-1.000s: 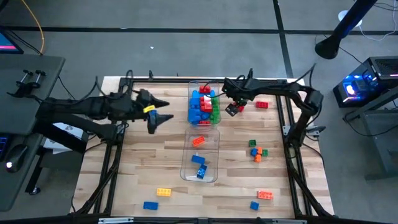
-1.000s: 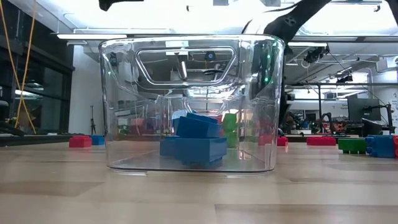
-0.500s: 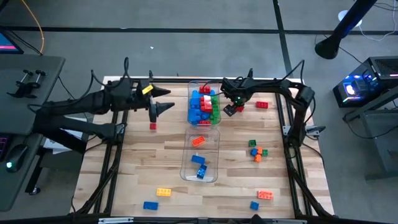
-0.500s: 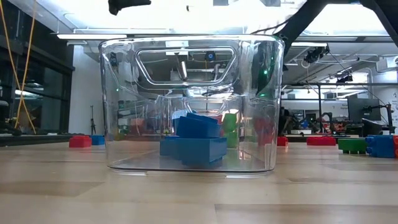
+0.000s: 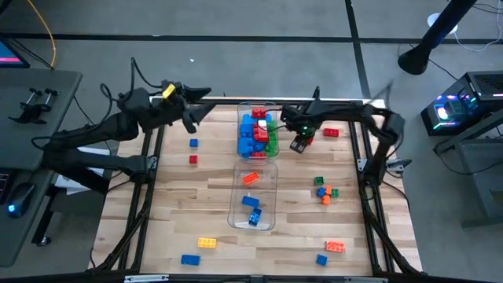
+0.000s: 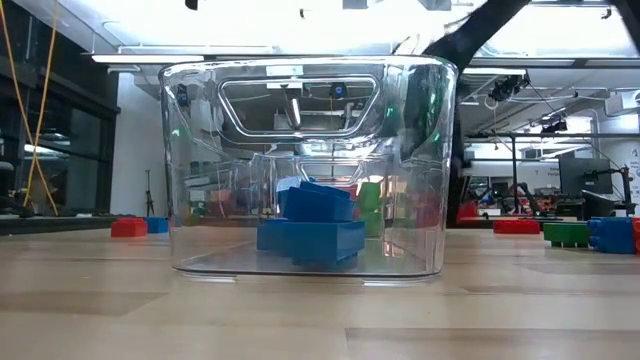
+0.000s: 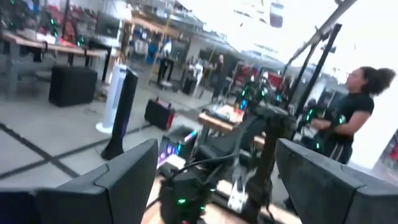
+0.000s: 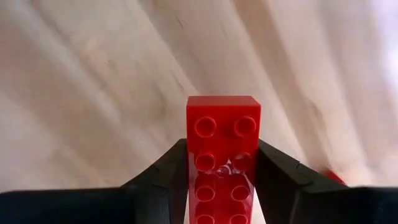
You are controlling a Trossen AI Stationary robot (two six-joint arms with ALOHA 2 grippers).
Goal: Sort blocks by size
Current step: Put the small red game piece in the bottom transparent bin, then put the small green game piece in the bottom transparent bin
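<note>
A red brick (image 8: 222, 149) (two studs wide, seen from its studded side in the right wrist view) is pinched between the fingers of the right gripper (image 5: 299, 144), just right of the far bin (image 5: 258, 132), which is heaped with red, blue and green bricks. The near bin (image 5: 253, 198) holds an orange and some blue bricks, and loose bricks lie on the table (image 5: 181, 208) to both sides. The left gripper (image 5: 196, 115), fingers spread and empty, hangs over the table's far left edge.
</note>
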